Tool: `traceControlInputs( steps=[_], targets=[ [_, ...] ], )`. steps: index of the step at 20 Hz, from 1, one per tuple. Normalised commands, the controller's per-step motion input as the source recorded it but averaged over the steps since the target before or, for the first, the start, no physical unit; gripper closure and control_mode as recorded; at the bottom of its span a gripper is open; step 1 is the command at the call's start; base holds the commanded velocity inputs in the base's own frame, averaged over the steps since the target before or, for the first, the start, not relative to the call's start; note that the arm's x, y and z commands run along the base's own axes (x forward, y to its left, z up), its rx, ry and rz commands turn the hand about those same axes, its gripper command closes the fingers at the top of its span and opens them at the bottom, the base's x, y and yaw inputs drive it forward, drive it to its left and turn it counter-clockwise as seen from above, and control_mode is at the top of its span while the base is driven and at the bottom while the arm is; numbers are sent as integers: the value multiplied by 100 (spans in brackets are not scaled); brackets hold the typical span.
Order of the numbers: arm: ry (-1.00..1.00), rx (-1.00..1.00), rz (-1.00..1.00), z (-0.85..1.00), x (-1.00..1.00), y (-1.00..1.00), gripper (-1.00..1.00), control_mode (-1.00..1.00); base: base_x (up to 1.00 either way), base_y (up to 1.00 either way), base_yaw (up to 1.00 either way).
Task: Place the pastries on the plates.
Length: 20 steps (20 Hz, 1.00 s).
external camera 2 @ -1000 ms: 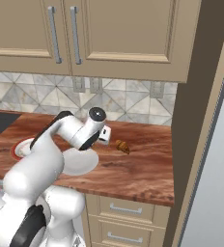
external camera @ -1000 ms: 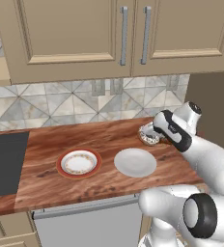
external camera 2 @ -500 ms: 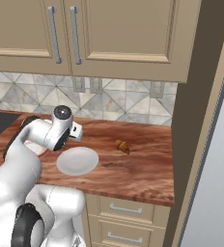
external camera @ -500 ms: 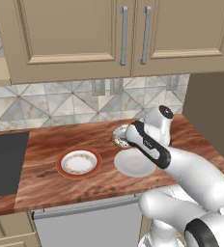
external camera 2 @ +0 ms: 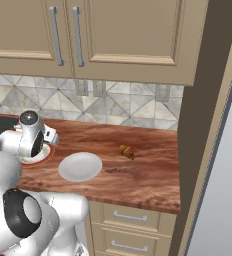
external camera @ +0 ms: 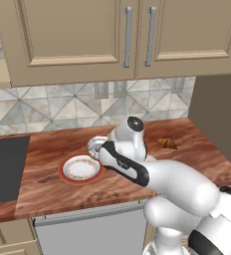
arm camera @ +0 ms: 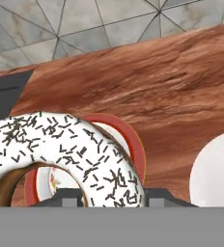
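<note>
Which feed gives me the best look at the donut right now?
The hand view: the donut looms large there, white icing and dark sprinkles plain, above the red-rimmed plate. In the left base view it is a small pale shape at the gripper. In the right base view the arm blocks it.

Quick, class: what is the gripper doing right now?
Gripper: closed on the donut, held over the red-rimmed plate.

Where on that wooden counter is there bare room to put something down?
Bare wood lies between the plain plate and the croissant, and right of the croissant to the counter's end. It is crowded around the red-rimmed plate, where the fingers hold the donut.
</note>
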Motion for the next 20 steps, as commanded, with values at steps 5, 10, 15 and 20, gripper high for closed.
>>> traceControlInputs(
  steps=[5,10,15,20],
  targets=[
    [12,-32,-9,0,2,91,100,-100,0,0,0],
    [14,2,0,-13,4,1,100,-100,0,0,0],
    [20,7,0,-35,20,0,100,-100,0,0,0],
    [0,2,0,-30,29,21,100,-100,0,0,0]
  ],
)
